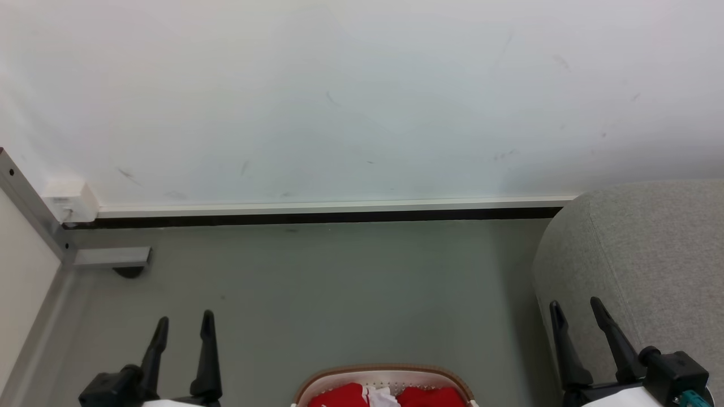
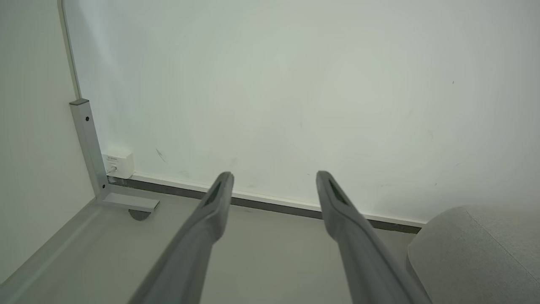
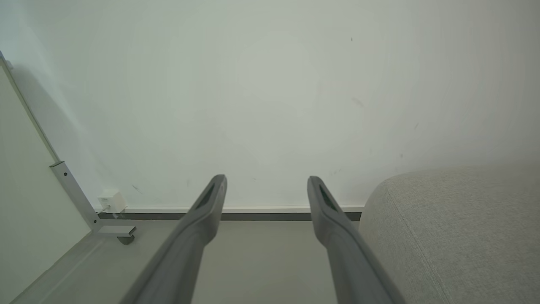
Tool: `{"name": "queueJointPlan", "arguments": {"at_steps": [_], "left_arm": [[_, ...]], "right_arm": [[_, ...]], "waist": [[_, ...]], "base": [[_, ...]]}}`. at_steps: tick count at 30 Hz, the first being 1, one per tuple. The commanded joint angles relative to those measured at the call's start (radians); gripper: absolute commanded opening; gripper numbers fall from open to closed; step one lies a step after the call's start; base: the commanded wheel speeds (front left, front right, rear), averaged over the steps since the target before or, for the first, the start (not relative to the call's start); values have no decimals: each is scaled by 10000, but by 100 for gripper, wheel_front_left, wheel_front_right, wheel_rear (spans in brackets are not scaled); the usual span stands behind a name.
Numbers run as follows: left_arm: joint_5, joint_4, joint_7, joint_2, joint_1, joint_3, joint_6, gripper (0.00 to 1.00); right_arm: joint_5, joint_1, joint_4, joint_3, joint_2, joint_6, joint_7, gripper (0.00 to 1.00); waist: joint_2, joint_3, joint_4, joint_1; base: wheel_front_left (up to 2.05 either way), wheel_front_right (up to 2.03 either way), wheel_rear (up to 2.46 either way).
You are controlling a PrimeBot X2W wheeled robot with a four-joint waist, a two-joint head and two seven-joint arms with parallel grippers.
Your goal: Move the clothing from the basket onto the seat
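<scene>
Bright red clothing (image 1: 345, 397) with white trim lies in the brown-rimmed basket (image 1: 384, 370). Right of the basket stands the grey woven seat (image 1: 650, 254). Left gripper (image 1: 185, 318) and right gripper (image 1: 576, 302) flank the basket, spread wide, empty.

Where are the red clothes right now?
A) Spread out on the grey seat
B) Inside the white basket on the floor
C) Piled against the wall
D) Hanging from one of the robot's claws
B: the red clothing lies inside the basket at the bottom of the head view, while the left gripper and the right gripper are open and empty.
</scene>
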Motion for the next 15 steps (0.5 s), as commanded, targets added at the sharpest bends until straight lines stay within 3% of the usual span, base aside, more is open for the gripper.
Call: {"name": "queueJointPlan", "arguments": {"at_steps": [1,15], "left_arm": [[331,-125,-95,91,66,13,15,100],[1437,-248,-413,18,194,67,48,100]], "right_arm": [[-273,-113,-45,48,-102,-15,-99,100],[-1287,-90,-179,53,-32,-18,-391,100]], "waist": [[0,0,-7,0],[0,66,-116,0]], "base": [[0,0,0],[0,0,0]]}}
